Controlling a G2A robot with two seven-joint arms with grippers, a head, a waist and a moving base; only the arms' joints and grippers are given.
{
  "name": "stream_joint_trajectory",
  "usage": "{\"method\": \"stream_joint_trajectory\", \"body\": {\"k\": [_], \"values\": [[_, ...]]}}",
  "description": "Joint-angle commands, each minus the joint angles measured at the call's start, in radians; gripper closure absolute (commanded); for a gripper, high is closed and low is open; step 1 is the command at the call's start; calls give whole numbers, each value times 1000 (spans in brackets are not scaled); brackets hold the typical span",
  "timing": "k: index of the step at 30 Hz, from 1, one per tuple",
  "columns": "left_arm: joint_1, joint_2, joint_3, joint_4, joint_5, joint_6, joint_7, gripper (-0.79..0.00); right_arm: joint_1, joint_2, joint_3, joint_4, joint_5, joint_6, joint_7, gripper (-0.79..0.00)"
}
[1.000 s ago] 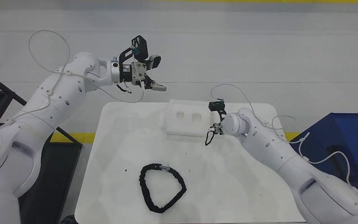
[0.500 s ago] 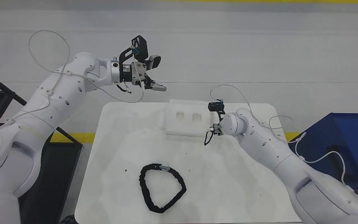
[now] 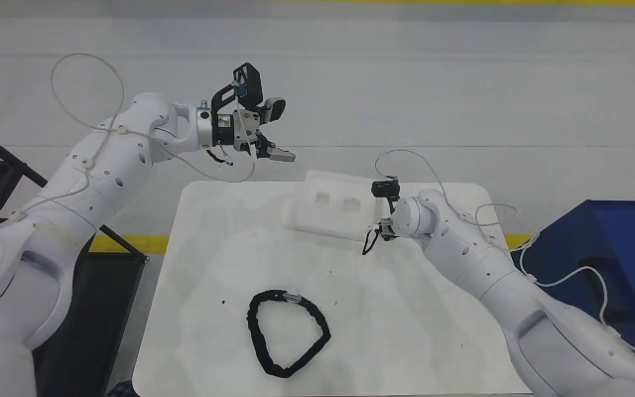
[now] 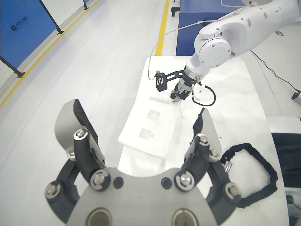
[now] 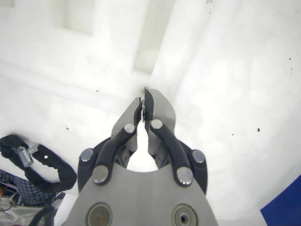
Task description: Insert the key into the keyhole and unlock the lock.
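Early in the job, by the look of it. Pinching a small metal key [image 5: 142, 110] in the right claw [image 5: 143, 95], pressed tight on it, tip down right at the near edge of the white foam block [image 3: 332, 203], just beside a slot cut into that foam. Holding the left claw [image 4: 138, 111] spread wide with nothing in it, up in the air off the far left side of the foam block and clear of the surface [image 3: 427, 337]. Leaving the lock [image 3: 288, 332], a black sleeved chain loop closed by a silver cylinder [image 5: 24, 157], flat on the surface well in front of the foam block, touched by neither claw. Judged done: key gripped; cannot tell whether lifted free of the foam yet. Judged left: carrying the key over to the cylinder, lining up with the keyhole, probably steadying the lock with the spread claw, pushing in, turning, and releasing the chain.
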Motion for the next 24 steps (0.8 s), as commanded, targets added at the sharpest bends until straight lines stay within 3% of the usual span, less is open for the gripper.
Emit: {"method": "stream_joint_trajectory", "body": {"k": [1,14,24], "values": [[0,0,0,0,0,0,0,-785,3,-2,5,-1,-4,0,3,0],[0,0,0,0,0,0,0,-785,3,21,52,-105,-91,16,93,0],[0,0,0,0,0,0,0,-785,-79,97,218,-319,-69,-62,154,0]]}}
